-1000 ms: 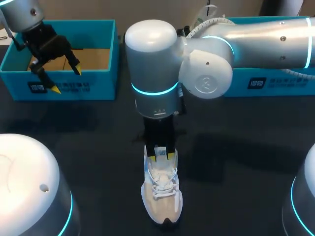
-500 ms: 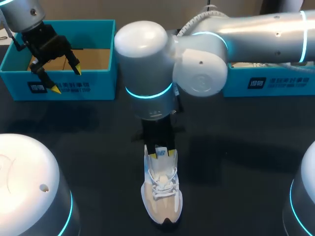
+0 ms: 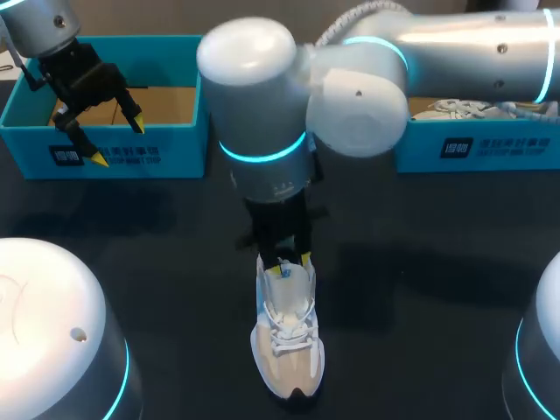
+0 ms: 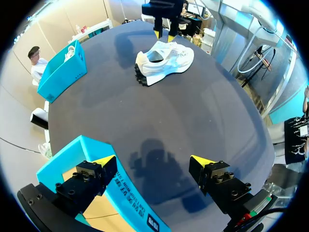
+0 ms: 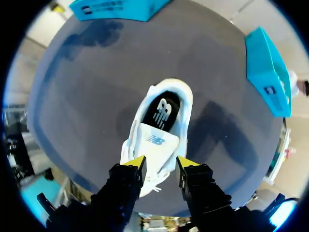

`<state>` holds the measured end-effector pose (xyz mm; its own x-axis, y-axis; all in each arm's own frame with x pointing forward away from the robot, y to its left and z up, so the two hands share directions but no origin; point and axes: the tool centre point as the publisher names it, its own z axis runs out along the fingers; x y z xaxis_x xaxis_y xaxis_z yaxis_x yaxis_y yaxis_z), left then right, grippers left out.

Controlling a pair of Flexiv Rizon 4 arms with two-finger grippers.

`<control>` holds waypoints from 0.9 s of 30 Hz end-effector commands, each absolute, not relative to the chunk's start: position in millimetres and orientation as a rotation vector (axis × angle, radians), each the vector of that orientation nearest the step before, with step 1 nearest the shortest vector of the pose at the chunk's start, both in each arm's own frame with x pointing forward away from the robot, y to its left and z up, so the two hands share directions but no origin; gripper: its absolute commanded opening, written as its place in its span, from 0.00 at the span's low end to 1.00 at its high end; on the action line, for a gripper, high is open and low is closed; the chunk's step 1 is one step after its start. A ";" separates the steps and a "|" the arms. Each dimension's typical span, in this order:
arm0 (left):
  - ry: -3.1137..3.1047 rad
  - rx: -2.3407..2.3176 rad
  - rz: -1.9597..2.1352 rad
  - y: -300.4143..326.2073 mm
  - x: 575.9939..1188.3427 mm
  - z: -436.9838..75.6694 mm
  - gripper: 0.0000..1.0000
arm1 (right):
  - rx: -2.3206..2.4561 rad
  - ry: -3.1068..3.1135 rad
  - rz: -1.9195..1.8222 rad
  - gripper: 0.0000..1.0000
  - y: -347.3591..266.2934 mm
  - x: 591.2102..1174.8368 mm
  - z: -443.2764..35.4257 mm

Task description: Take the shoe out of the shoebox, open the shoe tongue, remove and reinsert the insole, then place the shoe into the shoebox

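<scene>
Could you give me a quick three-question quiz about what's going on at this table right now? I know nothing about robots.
1. True or false: the shoe lies on its side.
2. Which gripper hangs just above the shoe? A) left gripper B) right gripper C) neither
3. Fill in: over the front wall of the shoebox, the left gripper's fingers are ___ (open or shut).

Key: 1 false, it stands on its sole; 2 B; 3 open.

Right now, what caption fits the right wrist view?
Right gripper at the white shoe's tongue, insole showing, on the dark table.
</scene>
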<state>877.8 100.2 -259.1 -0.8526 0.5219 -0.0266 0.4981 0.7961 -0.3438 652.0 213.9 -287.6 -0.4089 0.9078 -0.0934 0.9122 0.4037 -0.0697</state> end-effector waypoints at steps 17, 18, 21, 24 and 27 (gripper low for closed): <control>-2.911 -0.829 0.524 100.7 877.7 -259.2 1.00 | 0.226 3.019 -0.089 1.00 214.0 675.4 -250.3; -2.911 -0.829 0.524 100.7 877.7 -259.2 1.00 | 0.226 3.019 -0.089 1.00 214.0 675.4 -250.3; -2.911 -0.829 0.524 100.7 877.7 -259.2 1.00 | 0.226 3.019 -0.089 1.00 214.0 675.4 -250.3; -2.911 -0.829 0.524 100.7 877.7 -259.2 1.00 | 0.226 3.019 -0.089 1.00 214.0 675.4 -250.3; -2.911 -0.829 0.524 100.7 877.7 -259.2 1.00 | 0.097 3.013 -0.147 1.00 217.2 689.5 -258.5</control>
<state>877.8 100.2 -259.1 -0.8526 0.5219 -0.0266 0.4981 0.7961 -0.3438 682.3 217.6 -251.3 -0.9652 0.2273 -0.1291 0.2376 0.9688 -0.0710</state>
